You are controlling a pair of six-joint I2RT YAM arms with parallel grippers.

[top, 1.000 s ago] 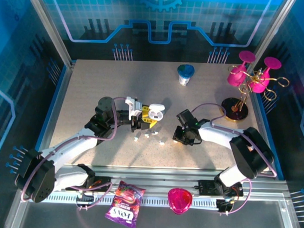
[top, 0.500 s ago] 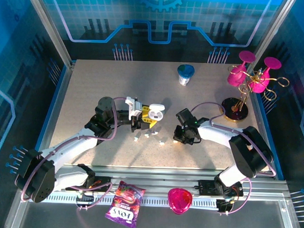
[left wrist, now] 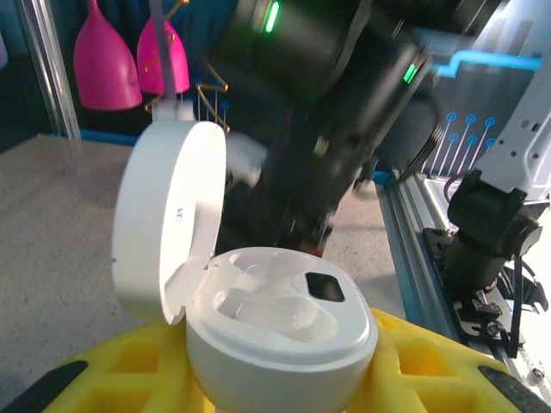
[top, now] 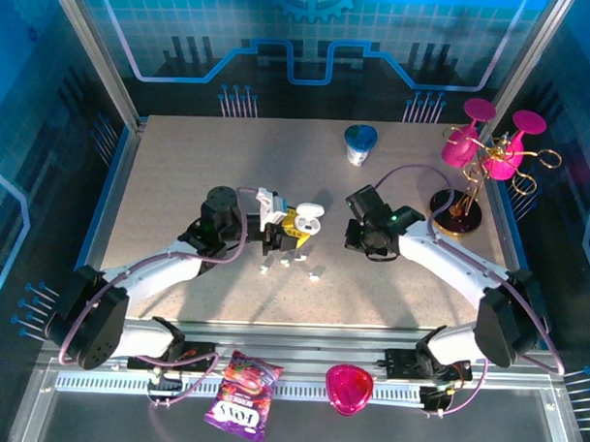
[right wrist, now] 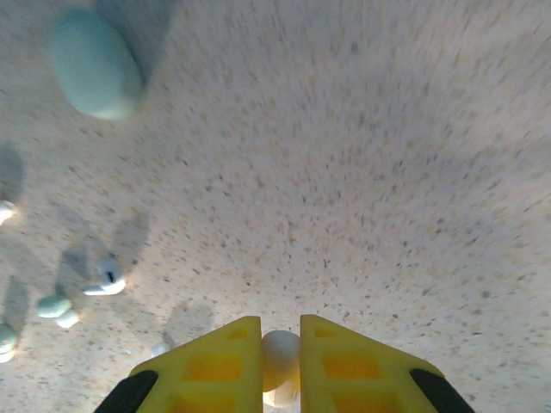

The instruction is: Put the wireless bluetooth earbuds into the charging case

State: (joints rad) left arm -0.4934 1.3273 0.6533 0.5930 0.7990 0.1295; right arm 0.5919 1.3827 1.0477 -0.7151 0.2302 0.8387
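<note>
Left gripper [left wrist: 280,372]: yellow jaws set narrow, clamped on the base of the white charging case [left wrist: 284,331]. Case held upright above the bench [top: 180,178], a little left of centre. Lid [left wrist: 168,219] hinged open, standing up on the left in the left wrist view. A pale moulded shape lies in the case's wells; cannot tell whether it is a seated earbud.

Right gripper [right wrist: 280,335]: jaws almost together, pinching a small white earbud [right wrist: 280,357] between the yellow tips. In the top view the right arm's head [top: 370,224] sits just right of the open case, apart from it; in the left wrist view it looms dark and blurred close behind the case.

Loose earbuds [top: 286,262] lie scattered on the bench just in front of the held case, about four countable from above.

Far edge of the bench: a blue-topped cup [top: 360,144]. Right rear corner: pink glasses on a gold stand [top: 486,150]. On the near rail: a purple sweets packet [top: 242,394] and a pink heart-shaped item [top: 349,388].
</note>
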